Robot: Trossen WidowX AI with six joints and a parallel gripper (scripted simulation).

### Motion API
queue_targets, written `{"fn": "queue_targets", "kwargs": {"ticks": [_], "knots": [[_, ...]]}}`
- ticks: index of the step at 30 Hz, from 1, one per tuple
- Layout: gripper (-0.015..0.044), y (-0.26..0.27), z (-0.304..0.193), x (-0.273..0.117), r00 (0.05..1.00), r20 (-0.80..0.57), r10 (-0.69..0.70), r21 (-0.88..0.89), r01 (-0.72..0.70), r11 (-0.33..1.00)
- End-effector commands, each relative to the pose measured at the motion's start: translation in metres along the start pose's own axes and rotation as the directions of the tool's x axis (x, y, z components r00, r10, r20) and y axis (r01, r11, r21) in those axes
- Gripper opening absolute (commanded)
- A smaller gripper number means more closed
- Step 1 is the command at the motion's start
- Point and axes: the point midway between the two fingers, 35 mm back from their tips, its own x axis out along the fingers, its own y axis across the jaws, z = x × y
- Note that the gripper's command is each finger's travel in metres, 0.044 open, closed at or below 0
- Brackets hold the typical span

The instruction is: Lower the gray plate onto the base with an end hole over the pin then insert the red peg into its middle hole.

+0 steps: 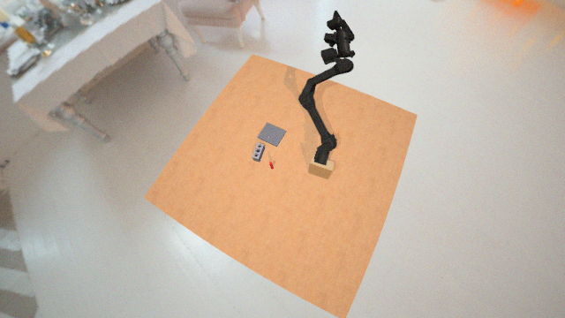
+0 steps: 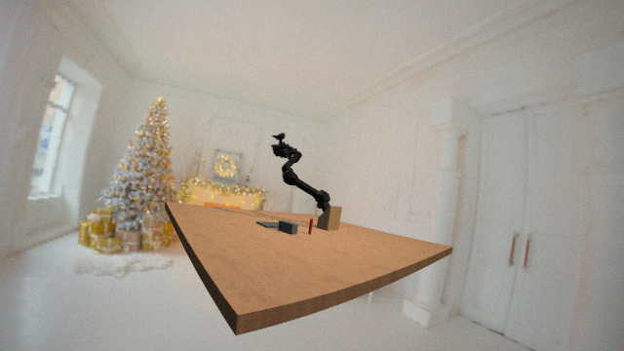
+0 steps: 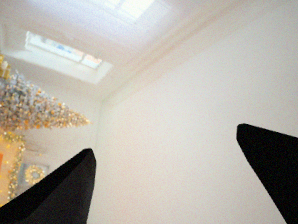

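Note:
The gray plate (image 1: 259, 152) (image 2: 288, 227) with holes lies on the wooden table beside the flat gray base (image 1: 272, 133) (image 2: 267, 224). The pin on the base is too small to make out. The red peg (image 1: 271, 165) (image 2: 310, 226) stands on the table just in front of the plate. My gripper (image 1: 337, 18) (image 2: 279, 136) (image 3: 166, 144) is raised high above the table at the end of the upright arm, far from all three. Its fingers are wide open with nothing between them. The wrist view shows the room's walls and ceiling.
The arm stands on a small wooden block (image 1: 321, 169) (image 2: 330, 217) on the table (image 1: 287, 230) (image 2: 273, 273). A white table (image 1: 88, 49) with clutter stands off to the far left. A Christmas tree (image 2: 143, 171) stands in the room behind.

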Motion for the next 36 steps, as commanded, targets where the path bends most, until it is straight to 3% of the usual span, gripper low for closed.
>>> {"fn": "queue_targets", "kwargs": {"ticks": [1, 5, 15, 25, 36], "knots": [[0.0426, 0.000, 0.000, 0.000, 1.000, 0.000, 0.000, 0.000, 0.000, 1.000], [0.0440, 0.006, -0.016, -0.005, 0.998, -0.064, 0.009, 0.000, -0.009, 1.000], [0.0440, 0.006, -0.132, -0.044, 0.910, -0.415, -0.014, 0.030, 0.028, 0.999], [0.0440, -0.048, -0.237, -0.125, 0.678, -0.713, -0.180, -0.083, 0.174, 0.981], [0.0440, -0.141, -0.276, -0.220, 0.386, -0.816, -0.430, -0.336, 0.289, 0.896]]}}
